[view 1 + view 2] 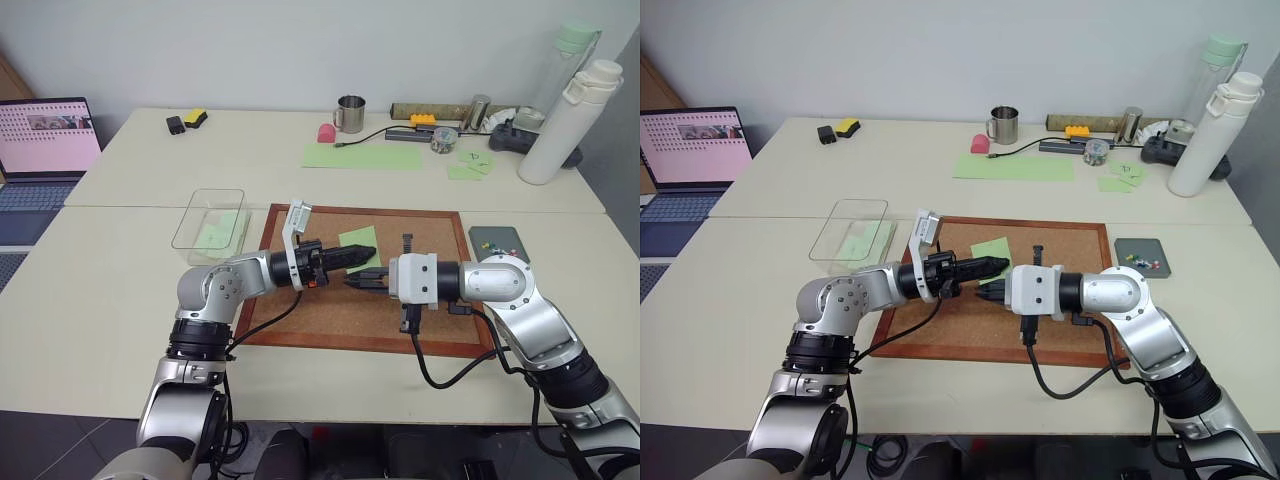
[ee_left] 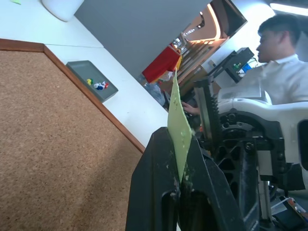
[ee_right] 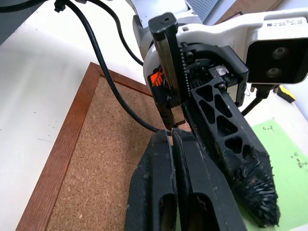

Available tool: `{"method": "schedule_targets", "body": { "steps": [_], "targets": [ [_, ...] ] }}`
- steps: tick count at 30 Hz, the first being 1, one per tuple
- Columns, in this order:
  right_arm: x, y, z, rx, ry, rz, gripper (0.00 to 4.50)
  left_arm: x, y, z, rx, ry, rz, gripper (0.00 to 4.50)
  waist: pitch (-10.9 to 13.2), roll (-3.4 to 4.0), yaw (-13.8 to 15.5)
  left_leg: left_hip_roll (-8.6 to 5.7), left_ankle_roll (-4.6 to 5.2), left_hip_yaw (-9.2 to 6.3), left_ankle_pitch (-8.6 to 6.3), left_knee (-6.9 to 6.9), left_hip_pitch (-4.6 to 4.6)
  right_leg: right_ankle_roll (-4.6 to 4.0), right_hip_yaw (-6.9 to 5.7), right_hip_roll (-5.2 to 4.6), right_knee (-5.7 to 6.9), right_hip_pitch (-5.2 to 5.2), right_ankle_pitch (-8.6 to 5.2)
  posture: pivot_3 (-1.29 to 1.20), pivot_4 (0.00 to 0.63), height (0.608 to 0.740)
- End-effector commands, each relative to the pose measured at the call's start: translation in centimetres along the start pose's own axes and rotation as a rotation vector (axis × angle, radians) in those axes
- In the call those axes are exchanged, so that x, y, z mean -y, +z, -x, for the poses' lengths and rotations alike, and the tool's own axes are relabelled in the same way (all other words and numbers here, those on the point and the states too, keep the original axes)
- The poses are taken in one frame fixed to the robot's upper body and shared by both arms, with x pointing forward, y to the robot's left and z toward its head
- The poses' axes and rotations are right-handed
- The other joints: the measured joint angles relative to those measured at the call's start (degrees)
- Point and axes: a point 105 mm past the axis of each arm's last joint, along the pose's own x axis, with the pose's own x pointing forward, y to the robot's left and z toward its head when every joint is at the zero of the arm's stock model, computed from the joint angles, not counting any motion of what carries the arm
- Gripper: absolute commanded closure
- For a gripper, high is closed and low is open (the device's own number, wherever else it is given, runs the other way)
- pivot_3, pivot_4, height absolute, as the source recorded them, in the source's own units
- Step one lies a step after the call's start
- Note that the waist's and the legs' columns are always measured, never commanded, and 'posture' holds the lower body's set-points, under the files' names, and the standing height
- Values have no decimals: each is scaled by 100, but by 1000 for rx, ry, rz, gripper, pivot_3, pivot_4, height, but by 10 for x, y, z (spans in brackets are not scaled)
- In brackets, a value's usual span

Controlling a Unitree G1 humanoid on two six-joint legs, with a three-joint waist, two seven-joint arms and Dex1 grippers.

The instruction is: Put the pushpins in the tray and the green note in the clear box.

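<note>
Centre of the head views, over the cork board (image 1: 330, 310): left gripper (image 1: 365, 252) clamped on the green note (image 1: 358, 240), right gripper (image 1: 352, 283) pressed shut just below it, holding nothing. Left of centre: clear box (image 1: 190, 228), a pale green sheet inside. Right of centre: tray (image 1: 500, 237), small pushpins (image 1: 1143, 263) on it. Left wrist view: note (image 2: 179, 126) edge-on between closed fingers (image 2: 154, 183), tray (image 2: 79, 70) and pins (image 2: 99, 85) upper left, a person at upper right. Right wrist view: note's flat face with scribble at lower right, beside the left gripper's fingers.
</note>
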Motion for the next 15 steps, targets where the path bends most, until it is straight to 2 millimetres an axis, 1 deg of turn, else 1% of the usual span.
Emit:
{"method": "schedule_targets", "body": {
  "steps": [1,5,7,8,12,13,15],
  "targets": [
    [17,17,11,57,-114,-41,4500,-5,4,-3,-23,64,-126,4475,0,0,1,0,0,0,0,0,0,0,0,0,0,0,0,0,150,740],
    [27,31,18,111,-186,-142,4500,-18,-1,-3,-70,137,-234,4475,0,0,8,0,-2,0,1,-1,0,0,1,0,0,0,0,0,150,740],
    [29,31,22,112,-215,-176,4500,-20,1,-3,-71,139,-251,4475,0,0,9,0,-2,0,1,-1,0,0,1,0,0,0,0,0,150,740],
    [30,29,27,106,-242,-205,4500,-18,3,-6,-69,128,-260,4475,0,0,8,0,0,0,0,-1,-1,0,1,0,0,0,0,0,150,740],
    [41,12,48,101,-413,-364,4500,-1,16,-19,-51,60,-309,4475,2,-3,34,0,17,-4,-9,0,-7,0,-6,-1,-2,0,0,0,150,740],
    [49,2,58,95,-498,-431,4500,5,19,-23,-46,39,-341,4475,2,-3,32,-1,17,-3,-9,1,-8,0,-5,-1,-2,0,0,0,150,740],
    [62,-26,83,44,-675,-545,4500,18,23,-32,-46,-1,-421,4475,1,-2,28,-2,16,-1,-9,1,-8,0,-2,-2,-1,0,0,0,150,740]
  ]
}}
